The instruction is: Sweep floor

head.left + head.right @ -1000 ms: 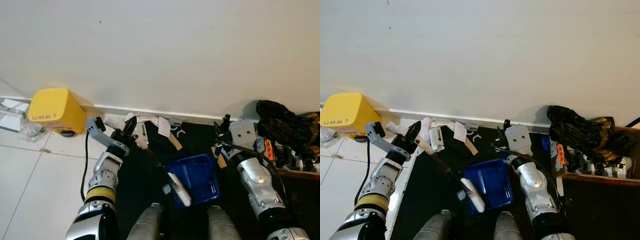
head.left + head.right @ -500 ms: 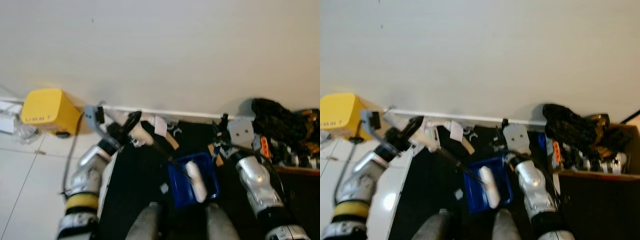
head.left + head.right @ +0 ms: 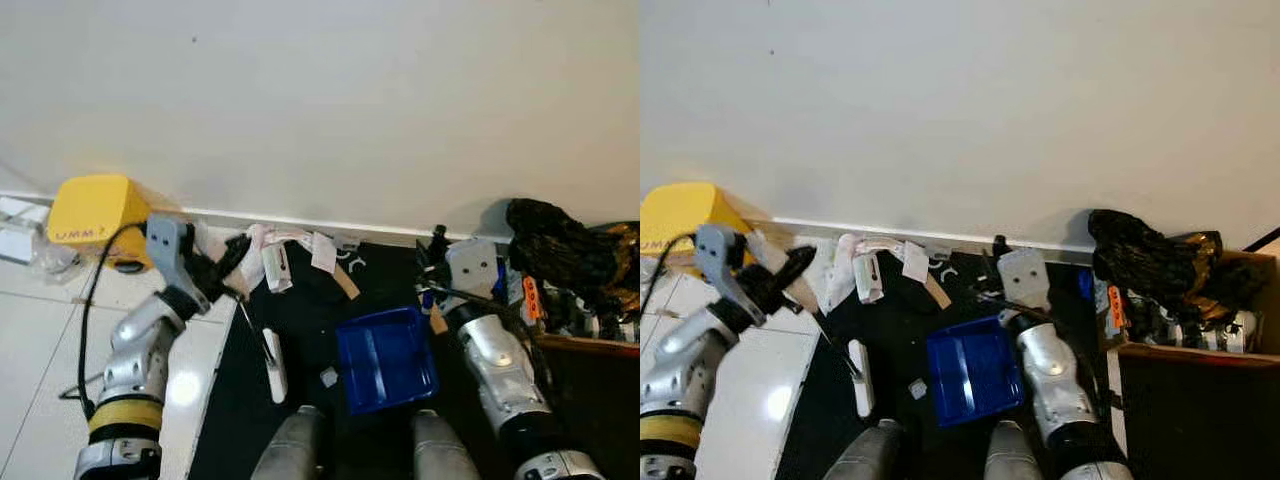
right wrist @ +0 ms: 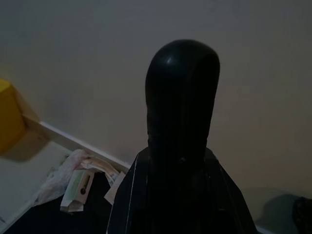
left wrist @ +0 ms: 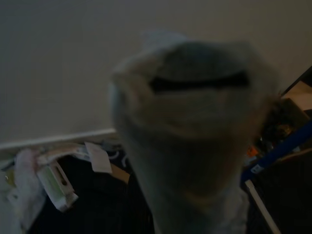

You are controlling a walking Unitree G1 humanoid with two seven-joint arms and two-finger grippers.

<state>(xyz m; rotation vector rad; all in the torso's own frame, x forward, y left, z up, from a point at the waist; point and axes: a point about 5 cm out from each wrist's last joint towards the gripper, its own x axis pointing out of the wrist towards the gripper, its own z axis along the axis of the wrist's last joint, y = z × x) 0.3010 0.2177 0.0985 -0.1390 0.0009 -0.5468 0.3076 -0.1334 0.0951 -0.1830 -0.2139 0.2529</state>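
My left gripper (image 3: 228,262) is shut on the handle of a brush; its thin black rod slopes down to the white brush head (image 3: 273,365), which rests on the black mat (image 3: 310,320). The handle's pale top (image 5: 195,122) looms blurred in the left wrist view. A blue dustpan (image 3: 387,358) lies on the mat, right of the brush head. My right gripper (image 3: 430,285) is shut on the dustpan's black handle (image 4: 183,97), just above the pan. Paper and white wrappers (image 3: 290,255) lie along the skirting. One small scrap (image 3: 327,376) sits between brush and pan.
A yellow box (image 3: 92,210) stands on the white tiles by the wall at the left, with a cable running past it. A black bag (image 3: 560,250) and a cluttered cardboard box (image 3: 1185,330) crowd the right. The wall is close ahead. My own feet (image 3: 300,445) show at the bottom.
The brush head has swung left out of the dustpan and now rests on the mat. My left arm has moved left with it. The right arm and pan have hardly moved.
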